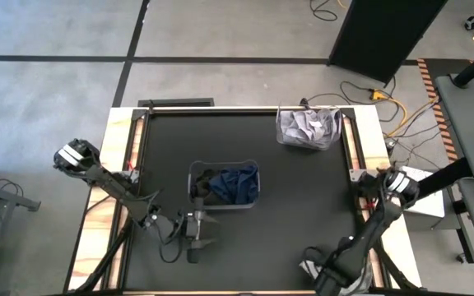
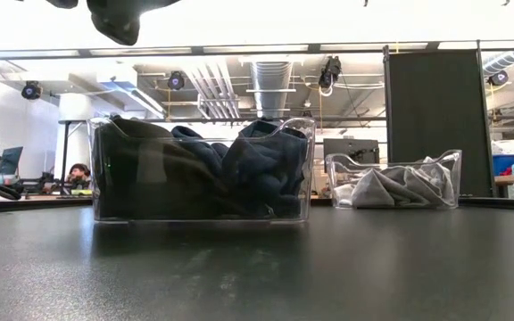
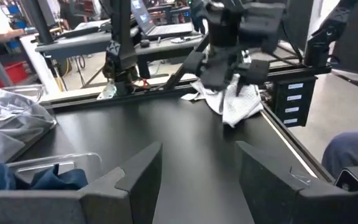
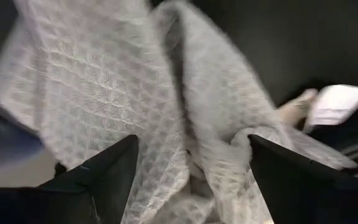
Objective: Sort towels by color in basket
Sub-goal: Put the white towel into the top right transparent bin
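A light grey towel [image 3: 234, 102] lies under our open right gripper [image 4: 191, 180] — bound for the grey bin [image 1: 309, 128]; our left gripper [image 3: 197, 180] waits spread, empty.

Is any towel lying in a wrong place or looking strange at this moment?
Yes. One light grey towel sits crumpled at the table's near right edge under the right gripper, outside both bins, while other grey towels are in the far bin.

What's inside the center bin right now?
The center bin holds a navy blue towel on its right side and a black towel on the left. Whatever lies beneath them is covered.
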Robot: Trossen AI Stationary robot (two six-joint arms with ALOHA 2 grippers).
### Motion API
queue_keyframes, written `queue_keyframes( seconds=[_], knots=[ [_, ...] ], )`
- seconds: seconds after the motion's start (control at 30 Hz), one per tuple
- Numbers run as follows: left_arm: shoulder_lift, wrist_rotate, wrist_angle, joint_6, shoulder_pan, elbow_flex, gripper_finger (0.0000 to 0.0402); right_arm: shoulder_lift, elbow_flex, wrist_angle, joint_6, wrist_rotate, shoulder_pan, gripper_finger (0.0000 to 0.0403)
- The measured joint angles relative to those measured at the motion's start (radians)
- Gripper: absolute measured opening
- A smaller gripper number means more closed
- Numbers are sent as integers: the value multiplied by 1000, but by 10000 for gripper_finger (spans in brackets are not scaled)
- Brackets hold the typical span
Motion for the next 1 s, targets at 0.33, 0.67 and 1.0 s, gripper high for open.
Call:
queue_keyframes(
  seconds=[0.33,0.67,1.0],
  knots=[
    [0,0,-28,-95,-1,-1,184,102,-11,30,-160,-109,-2,210],
    [0,-1,-31,-119,-2,-2,184,-5,-12,-125,-216,216,-62,27],
    [0,-1,-60,-122,-2,-3,184,-177,-40,-201,-291,902,-261,31]
  ],
)
